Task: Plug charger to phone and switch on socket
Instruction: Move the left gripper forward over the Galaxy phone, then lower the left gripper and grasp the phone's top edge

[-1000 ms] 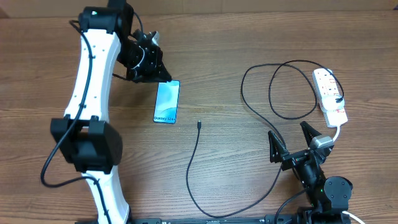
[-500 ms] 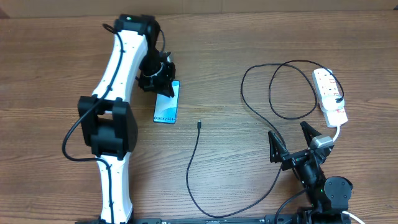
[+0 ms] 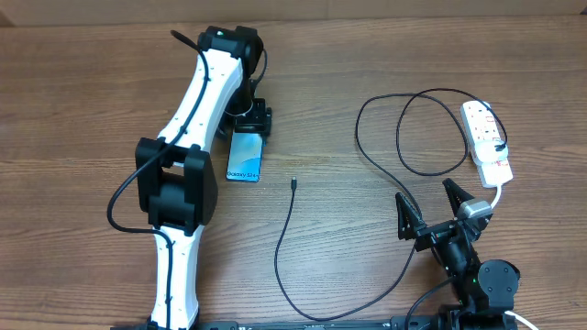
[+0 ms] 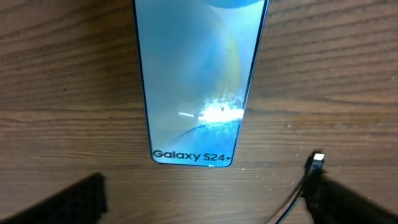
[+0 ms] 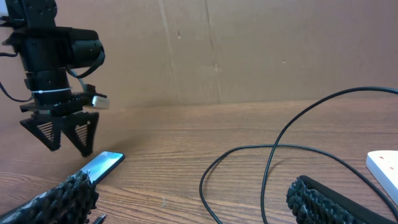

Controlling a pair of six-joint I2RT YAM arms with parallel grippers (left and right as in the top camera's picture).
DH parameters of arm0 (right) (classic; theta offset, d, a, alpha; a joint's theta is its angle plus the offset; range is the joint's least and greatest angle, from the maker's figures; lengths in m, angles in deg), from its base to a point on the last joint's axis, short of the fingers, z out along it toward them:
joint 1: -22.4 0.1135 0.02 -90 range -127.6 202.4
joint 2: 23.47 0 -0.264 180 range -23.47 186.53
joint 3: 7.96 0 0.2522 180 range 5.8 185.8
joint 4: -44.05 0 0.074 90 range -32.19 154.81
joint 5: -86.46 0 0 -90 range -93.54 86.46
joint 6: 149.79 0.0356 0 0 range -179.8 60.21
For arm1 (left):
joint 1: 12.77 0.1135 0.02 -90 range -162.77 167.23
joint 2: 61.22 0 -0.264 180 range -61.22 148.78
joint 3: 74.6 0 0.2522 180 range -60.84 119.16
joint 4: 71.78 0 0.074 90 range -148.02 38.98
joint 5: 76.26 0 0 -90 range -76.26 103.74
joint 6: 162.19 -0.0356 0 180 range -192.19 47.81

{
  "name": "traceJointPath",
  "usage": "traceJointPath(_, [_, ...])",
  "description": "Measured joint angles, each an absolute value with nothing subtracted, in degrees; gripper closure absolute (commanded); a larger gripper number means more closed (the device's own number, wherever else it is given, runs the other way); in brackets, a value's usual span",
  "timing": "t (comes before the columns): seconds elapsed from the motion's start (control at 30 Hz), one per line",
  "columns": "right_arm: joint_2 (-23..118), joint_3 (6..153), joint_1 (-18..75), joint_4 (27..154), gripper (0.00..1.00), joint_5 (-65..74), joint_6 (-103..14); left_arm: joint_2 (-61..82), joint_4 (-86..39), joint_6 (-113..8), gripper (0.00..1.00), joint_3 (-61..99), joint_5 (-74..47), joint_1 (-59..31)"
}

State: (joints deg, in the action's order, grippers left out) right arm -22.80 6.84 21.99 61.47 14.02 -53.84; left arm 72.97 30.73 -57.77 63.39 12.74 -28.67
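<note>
Hovering left tool (image 5: 67, 144), spread apart, above far end of phone (image 3: 246, 156) lying flat on desk (image 3: 367, 257); right tool (image 3: 433, 213) likewise apart, empty. Risking, if lowered off-centre, a shove skidding phone away from charger plug (image 3: 293, 184) nearby.

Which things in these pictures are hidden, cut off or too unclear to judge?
- Phone: its far end lies under the left gripper in the overhead view, and the top edge cuts it off in the left wrist view.
- Its charging port: too small to find in any view.
- Socket: the switch position is too small to read overhead, and the right edge of the right wrist view cuts most of it off.
</note>
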Motion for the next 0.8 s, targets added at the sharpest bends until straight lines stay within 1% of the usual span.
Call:
traceJointPath(0.4, [-22.8,6.84,21.99,61.45,0.0,14.04,-53.77,72.97,26.29,-57.71,0.0,61.16,14.12,-29.3])
traceJointPath(0.8, [-22.8,6.84,21.99,61.47,0.0,14.04,-53.8,72.97,15.78,-57.27,0.01,52.39,16.15,-29.3])
